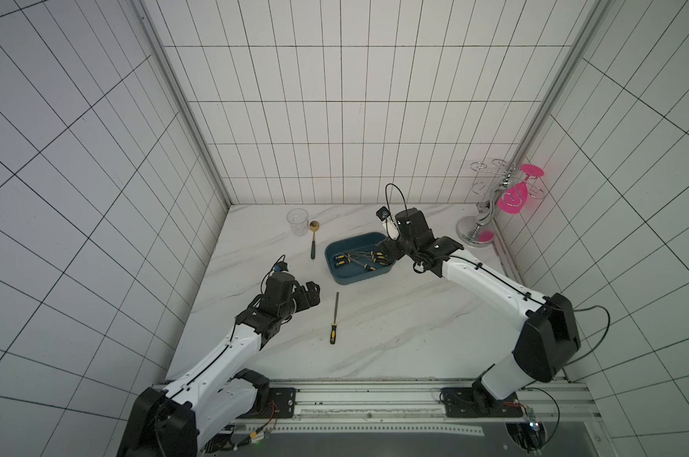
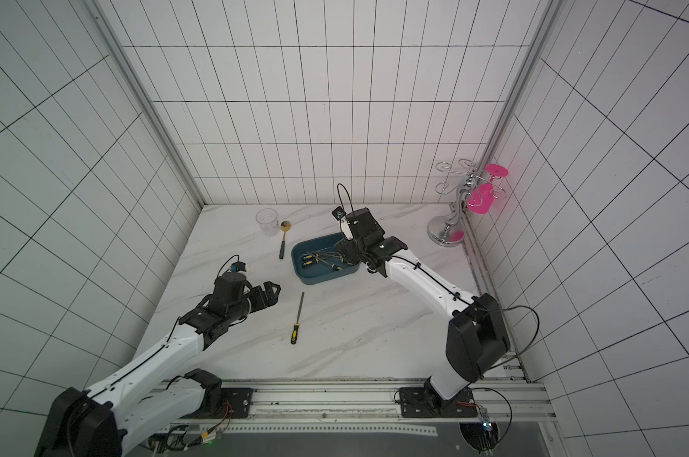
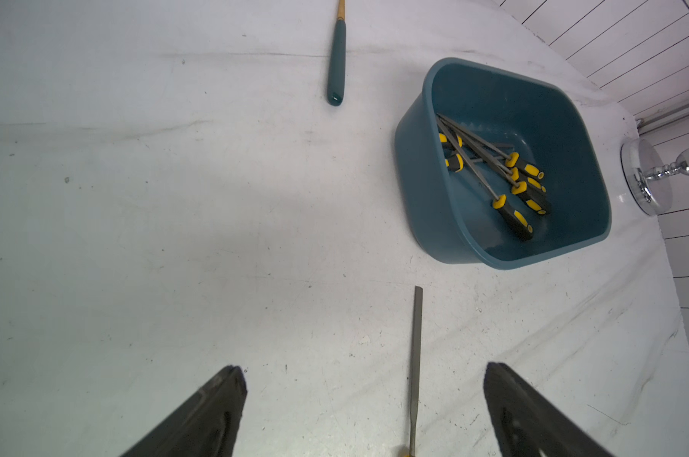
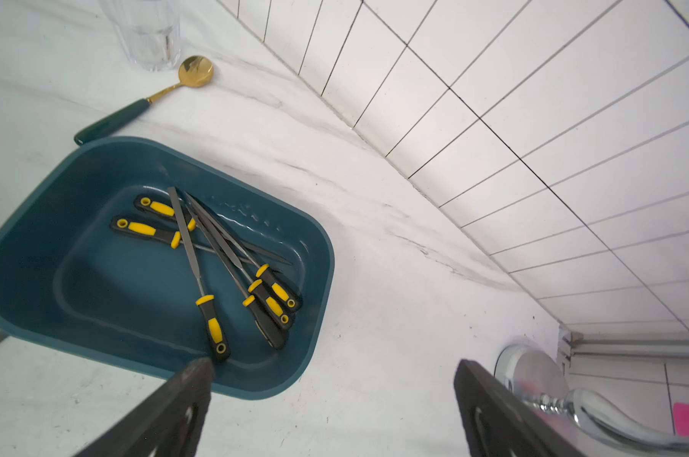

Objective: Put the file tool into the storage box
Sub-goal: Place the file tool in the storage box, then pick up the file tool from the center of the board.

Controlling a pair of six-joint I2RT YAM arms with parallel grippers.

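R gripper (image 4: 333,368) is spread wide, empty, hanging at one end of the box (image 4: 18,277); L gripper (image 3: 364,370) is spread too, holding nothing. One file (image 1: 335,316) lies flat on the table (image 1: 394,336), just short of the box on the robot's side and just beside the L gripper. In the L wrist view its blade (image 3: 417,336) runs between the fingers, off-centre, prob. not touched. Several more files (image 4: 212,277) lie crossed inside the box. Handling, as I judge it: light, stiff steel, not fragile, won't flex or crush; but the blade is thin, smooth-edged and flush w/ the table, so fingers could skate over it or pin it instead of lifting. The handle (image 1: 333,334) is the better hold: thicker, black/yellow, looks rubbery, stands prouder of the surface, so pads get purchase. Pinch across it near the blade end, approx. where it should balance; a grip at the far butt would let the long blade droop and swing. The box is barely file-length, so bring the file in lengthwise or tip-first; the pile inside may make it ride up.
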